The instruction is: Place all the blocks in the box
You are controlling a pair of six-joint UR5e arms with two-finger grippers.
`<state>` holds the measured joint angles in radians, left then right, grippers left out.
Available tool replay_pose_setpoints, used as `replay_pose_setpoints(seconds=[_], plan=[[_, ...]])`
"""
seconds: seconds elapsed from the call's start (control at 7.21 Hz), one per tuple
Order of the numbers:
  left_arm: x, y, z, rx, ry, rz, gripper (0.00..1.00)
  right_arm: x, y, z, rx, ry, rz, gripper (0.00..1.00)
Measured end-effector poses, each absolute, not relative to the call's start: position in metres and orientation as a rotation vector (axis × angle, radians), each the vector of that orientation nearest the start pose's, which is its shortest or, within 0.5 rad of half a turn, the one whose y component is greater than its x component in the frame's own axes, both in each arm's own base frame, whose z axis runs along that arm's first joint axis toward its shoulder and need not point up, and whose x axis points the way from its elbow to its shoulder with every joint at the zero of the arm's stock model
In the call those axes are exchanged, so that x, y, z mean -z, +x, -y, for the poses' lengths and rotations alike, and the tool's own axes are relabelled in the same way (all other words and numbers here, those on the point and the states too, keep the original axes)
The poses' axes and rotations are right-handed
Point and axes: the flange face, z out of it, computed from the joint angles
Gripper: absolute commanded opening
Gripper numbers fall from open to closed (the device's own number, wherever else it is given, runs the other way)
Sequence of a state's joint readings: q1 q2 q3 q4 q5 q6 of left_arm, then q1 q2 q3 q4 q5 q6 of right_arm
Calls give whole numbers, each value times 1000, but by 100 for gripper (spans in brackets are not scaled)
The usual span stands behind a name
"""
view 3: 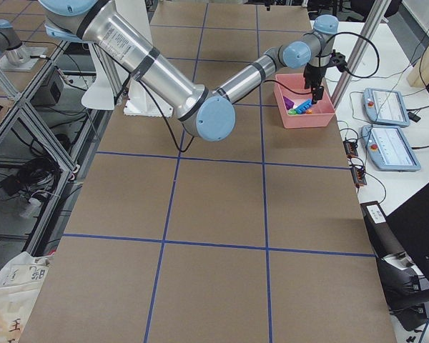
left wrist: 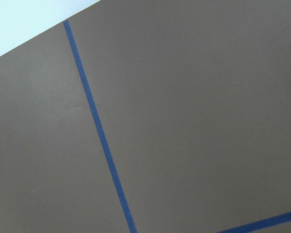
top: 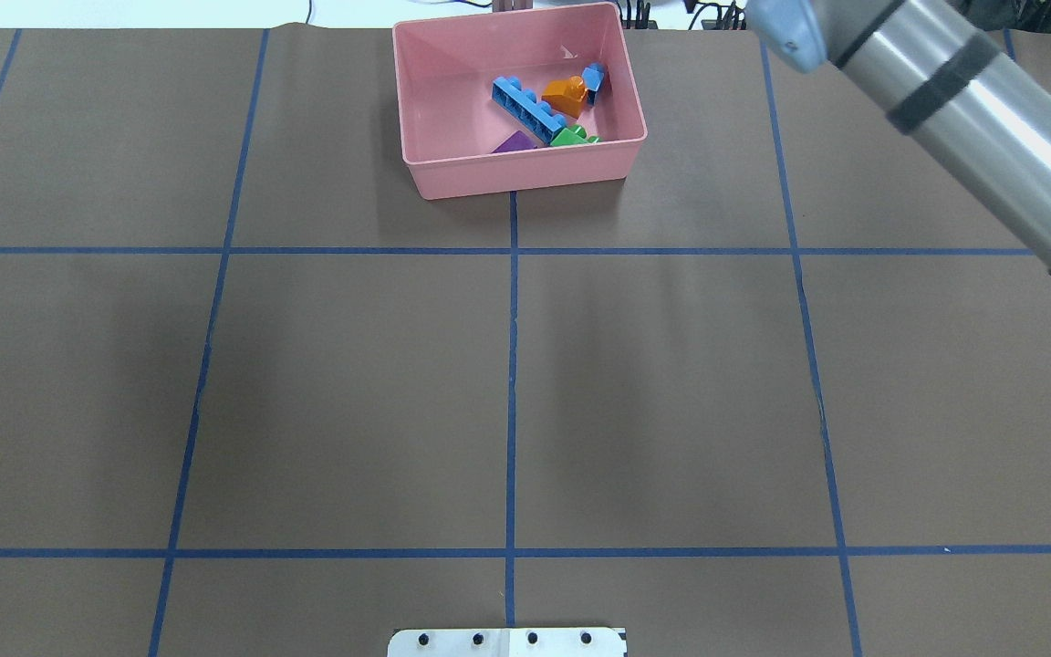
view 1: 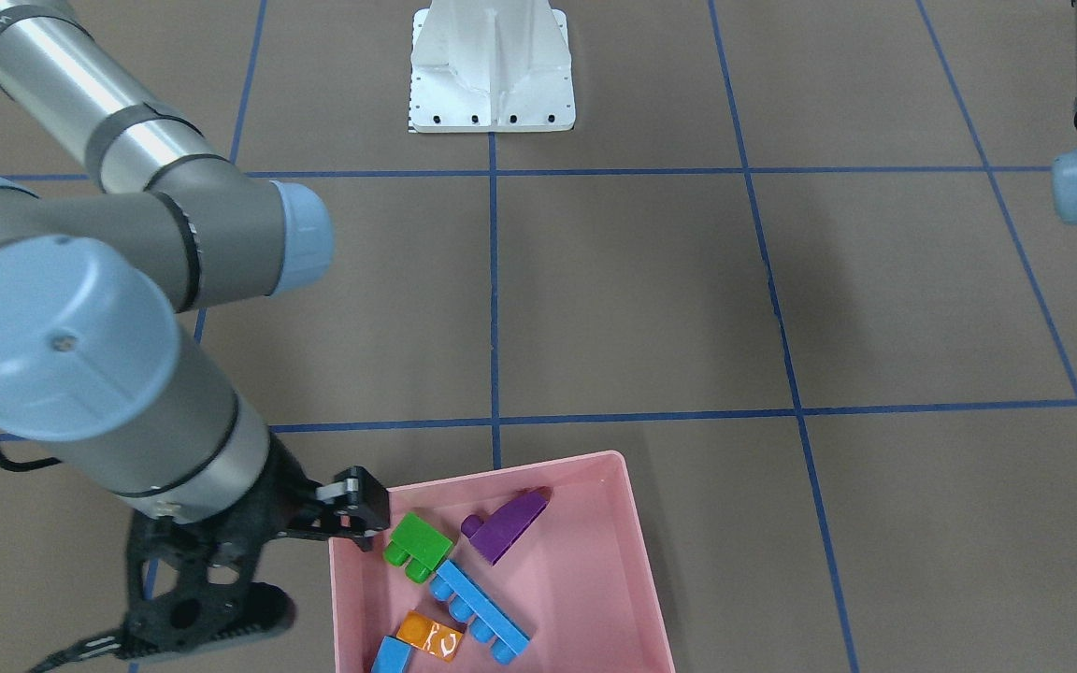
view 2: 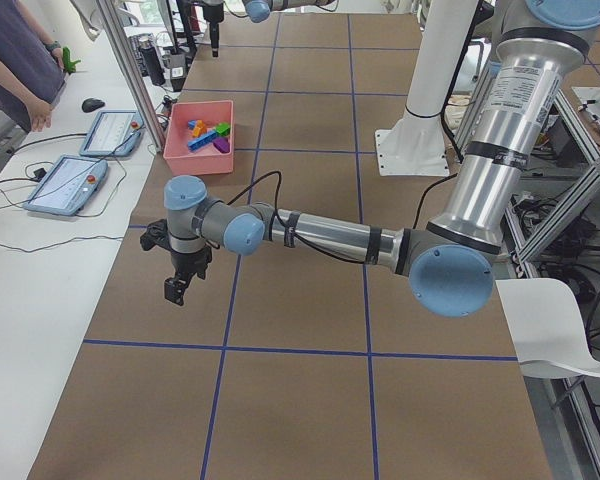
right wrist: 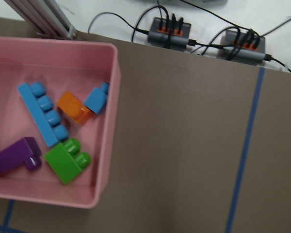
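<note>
All 5 blocks lie inside the box [view 1: 507,464], which sits on the table [view 1: 641,308] near its far edge from the robot. The green block [view 1: 417,546] is in the corner nearest the right claw [view 1: 328,561] and touches 1 end of the long blue block [view 1: 481,612]. The purple block [view 1: 509,525] lies just beside the green one. The orange block [view 1: 431,637] sits between the long blue block and the small blue block [view 1: 394,657], touching both as far as can be told.

The right claw is spread and holds nothing. 1 of its fingers hangs at the box's corner by the green block and the other is outside the wall. The side view suggests the claw is above the rim. The left claw [view 2: 177,290] hangs over bare table, well apart from the box, and it is spread.

Judging from this, the placing is finished and the step in hand is the right arm's retreat. To do it well, the claw can swing back toward the robot at once, fingers spread as they are, since both already clear the rim. A sideways pull at this height passes well above the low wall. The left arm has no need to move.
</note>
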<state>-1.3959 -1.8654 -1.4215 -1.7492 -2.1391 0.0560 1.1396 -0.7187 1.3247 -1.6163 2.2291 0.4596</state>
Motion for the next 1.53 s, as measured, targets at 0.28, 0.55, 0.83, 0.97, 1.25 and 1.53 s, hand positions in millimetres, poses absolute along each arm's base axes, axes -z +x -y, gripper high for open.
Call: replay_pose_setpoints(seconds=[0.28, 0.55, 0.83, 0.97, 1.25, 1.53], plan=[[-573, -7, 626, -350, 253, -614, 100, -352, -169, 690, 228, 186, 789, 100], [-602, -41, 589, -295, 229, -715, 100, -459, -98, 651, 192, 111, 824, 100], [-646, -55, 554, -266, 193, -671, 100, -546, -64, 610, 154, 86, 794, 100], [-659, -57, 544, -255, 186, -652, 100, -569, -54, 599, 144, 86, 752, 100], [-658, -60, 537, -229, 158, -649, 100, -599, -29, 578, 98, 62, 732, 100], [-626, -59, 526, -193, 114, -665, 100, -621, 2, 554, 35, 36, 780, 100]])
